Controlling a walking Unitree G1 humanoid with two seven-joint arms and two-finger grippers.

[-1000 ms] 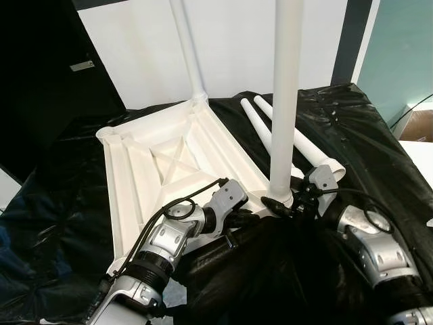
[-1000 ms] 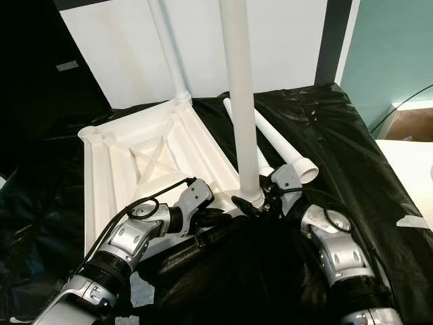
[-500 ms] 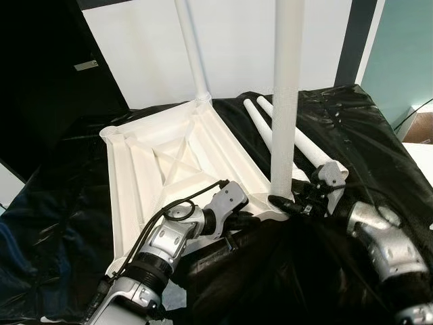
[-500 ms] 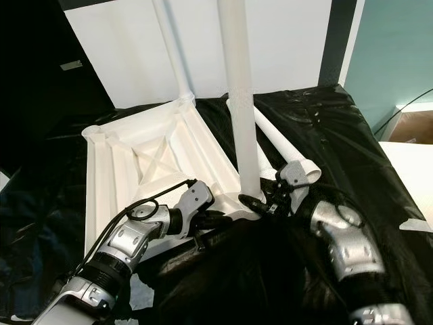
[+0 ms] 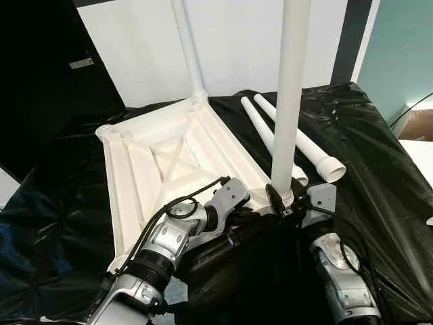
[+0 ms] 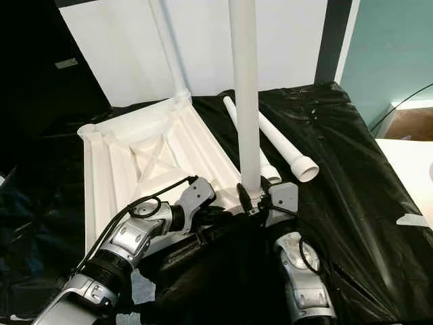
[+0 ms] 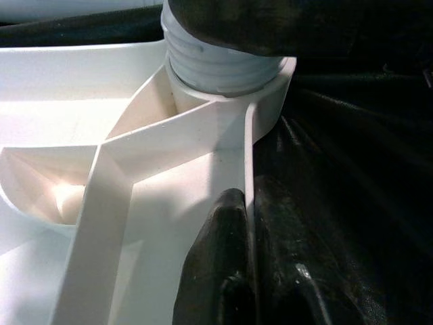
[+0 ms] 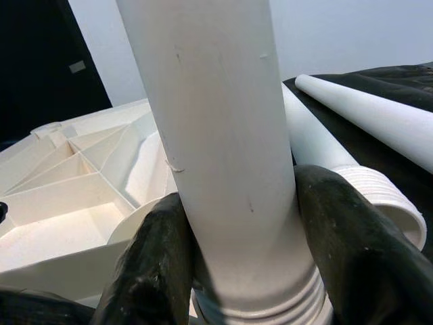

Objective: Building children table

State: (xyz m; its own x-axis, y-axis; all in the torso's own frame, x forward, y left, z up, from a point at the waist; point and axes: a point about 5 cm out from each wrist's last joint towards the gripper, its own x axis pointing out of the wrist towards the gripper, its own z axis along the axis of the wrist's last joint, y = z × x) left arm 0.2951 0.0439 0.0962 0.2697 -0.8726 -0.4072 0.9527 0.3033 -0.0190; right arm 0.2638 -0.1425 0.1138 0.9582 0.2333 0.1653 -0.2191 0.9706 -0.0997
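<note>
Two loose legs (image 5: 298, 139) lie beside the upturned tabletop (image 5: 169, 162); right pincer (image 5: 282, 198) clasps an upright leg (image 5: 292, 88).

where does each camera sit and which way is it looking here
Eye views: head, looking down at the upturned tabletop on black sheeting; both silver arms show.
Left wrist: along the left gripper at the tabletop edge, toward the corner socket.
Right wrist: along the right gripper clamping the upright leg.
Shared: both wrist views show that leg's threaded base.

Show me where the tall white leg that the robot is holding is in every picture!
Left eye: tall white plastic leg stands right of centre.
Right eye: centre.
Left wrist: its ribbed end, in the socket.
Right wrist: middle, between right claw fingers.
Shared landmark: white upturned tabletop.
</note>
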